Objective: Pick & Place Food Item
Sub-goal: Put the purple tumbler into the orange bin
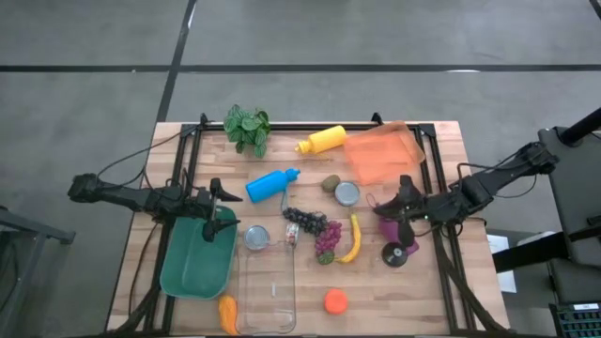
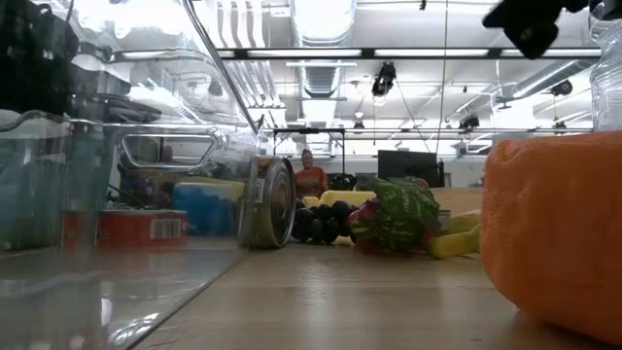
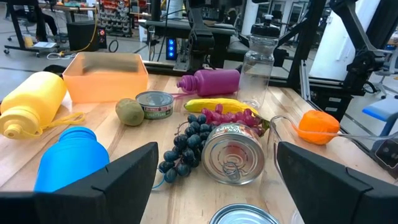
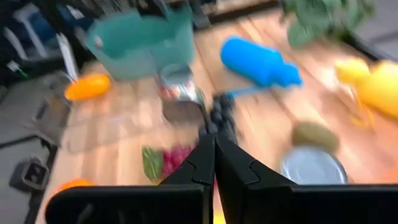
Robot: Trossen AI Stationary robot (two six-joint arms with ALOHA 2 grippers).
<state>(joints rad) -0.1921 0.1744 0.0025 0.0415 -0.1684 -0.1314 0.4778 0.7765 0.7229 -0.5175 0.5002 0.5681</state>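
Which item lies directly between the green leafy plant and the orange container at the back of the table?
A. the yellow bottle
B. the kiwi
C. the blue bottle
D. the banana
A: in the high view the yellow bottle lies between the green leafy plant and the orange container, along the table's far edge.

1. A plant (image 1: 247, 129) and two bottles (image 1: 322, 141) (image 1: 271, 184) are set toward the table's (image 1: 441, 300) far edge, with a tray (image 1: 380, 155) to their right.
2. Grapes (image 1: 305, 220) and a banana (image 1: 352, 238) are laid at mid-table, between a can (image 1: 255, 237) on the left and a third bottle (image 1: 392, 228) on the right.
3. A kiwi (image 1: 331, 183) is placed just behind a tin (image 1: 347, 193).
4. A bin (image 1: 196, 258) is set at the left, a clear container (image 1: 267, 291) beside it.
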